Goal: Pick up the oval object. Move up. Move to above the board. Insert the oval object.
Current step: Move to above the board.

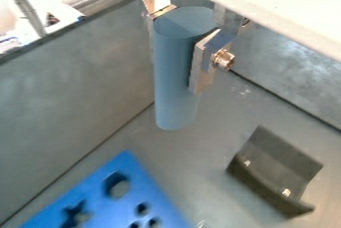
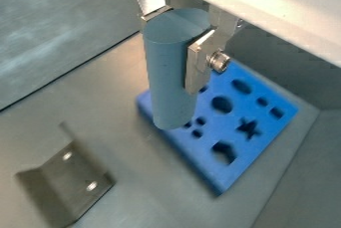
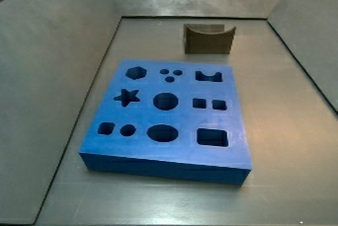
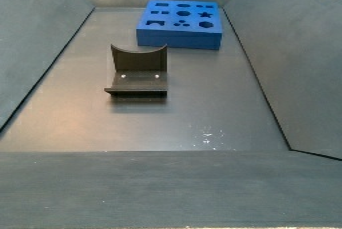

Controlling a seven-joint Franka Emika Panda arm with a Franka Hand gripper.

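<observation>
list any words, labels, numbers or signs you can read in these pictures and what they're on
None can be read in any view.
The board bears only shaped holes, no lettering.
The oval object, held in the gripper above the floor in both wrist views, is plain.
The fixture shows bolt heads but no marking.
Pale clutter beyond the wall in a wrist view is too blurred to read.

Matt, smooth oval object (image 1: pixel 174 68) (plastic-looking) in the gripper (image 1: pixel 186 25); silver metal fingers (image 1: pixel 206 58).
</observation>
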